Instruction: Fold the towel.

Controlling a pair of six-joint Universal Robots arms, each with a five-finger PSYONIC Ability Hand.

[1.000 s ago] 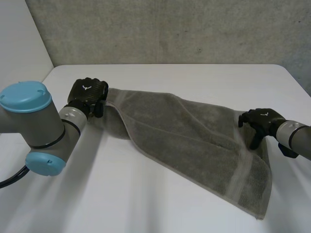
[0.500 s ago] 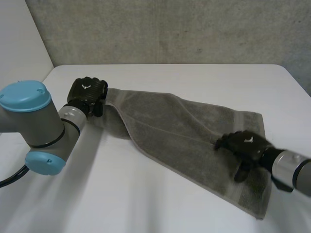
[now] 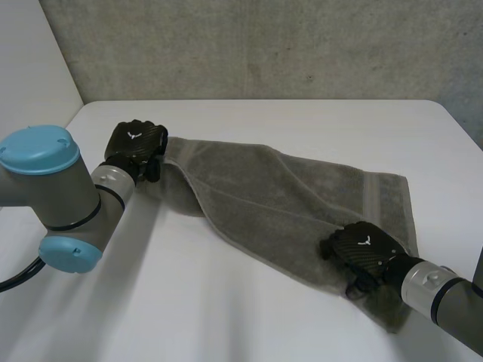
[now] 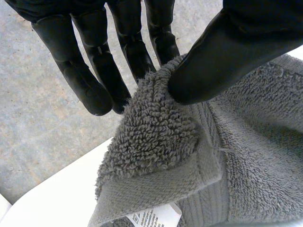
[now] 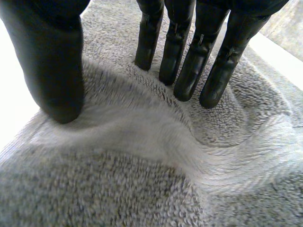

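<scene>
A grey towel [image 3: 279, 196] lies spread slantwise over the white table [image 3: 226, 302], from far left to near right. My left hand [image 3: 134, 143] holds its far left corner a little above the table. In the left wrist view the thumb [image 4: 222, 52] pinches that towel corner [image 4: 156, 137] against the fingers [image 4: 90, 80], and a white label [image 4: 154, 218] hangs below. My right hand [image 3: 362, 249] rests on the towel near its near right end. There its straight fingers [image 5: 189, 71] and thumb [image 5: 57, 71] press down, spread apart, with a ridge of towel [image 5: 142, 137] pushed up beside them.
A grey wall [image 3: 264, 45] stands behind the table's far edge. My left arm's large joint with blue caps [image 3: 38, 151] sits at the near left. Bare table surrounds the towel on all sides.
My right hand has come from the towel's right edge, leftwards and nearer, onto the cloth near its near end, and the near right corner has drawn in. The left hand has stayed still.
</scene>
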